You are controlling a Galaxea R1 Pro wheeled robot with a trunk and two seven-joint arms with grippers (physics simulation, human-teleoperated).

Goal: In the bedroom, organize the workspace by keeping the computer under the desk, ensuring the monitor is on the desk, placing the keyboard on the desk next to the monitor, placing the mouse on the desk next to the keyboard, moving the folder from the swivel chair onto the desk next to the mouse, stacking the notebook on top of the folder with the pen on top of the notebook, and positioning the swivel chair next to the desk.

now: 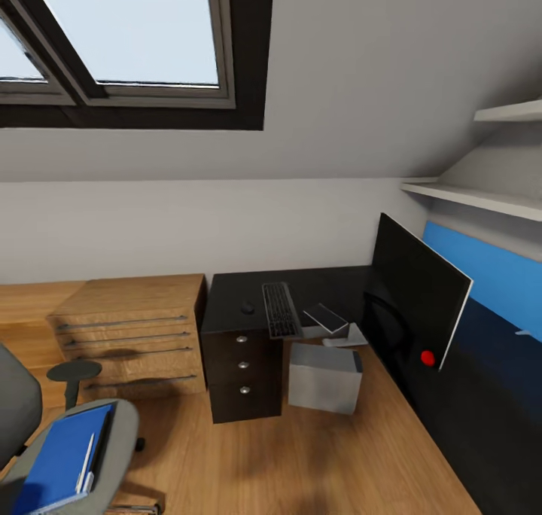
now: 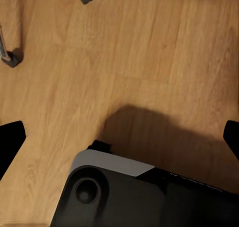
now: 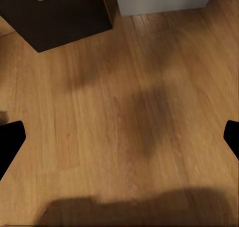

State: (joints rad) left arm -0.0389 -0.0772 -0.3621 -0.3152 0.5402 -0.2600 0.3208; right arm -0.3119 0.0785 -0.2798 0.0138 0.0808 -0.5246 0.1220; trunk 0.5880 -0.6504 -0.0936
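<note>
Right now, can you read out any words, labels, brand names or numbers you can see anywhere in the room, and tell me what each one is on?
No readable text in any view.
keyboard: key legends too small to read.
monitor: screen dark, no brand mark legible; a plain red dot sits at its lower edge, no lettering.
folder on the swivel chair: plain blue cover, no label.
computer: plain grey, no markings.

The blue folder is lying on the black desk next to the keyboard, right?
Not quite. The head view shows the blue folder lying on the seat of the swivel chair, not on the desk. The keyboard is on the desk, as you said.
</note>
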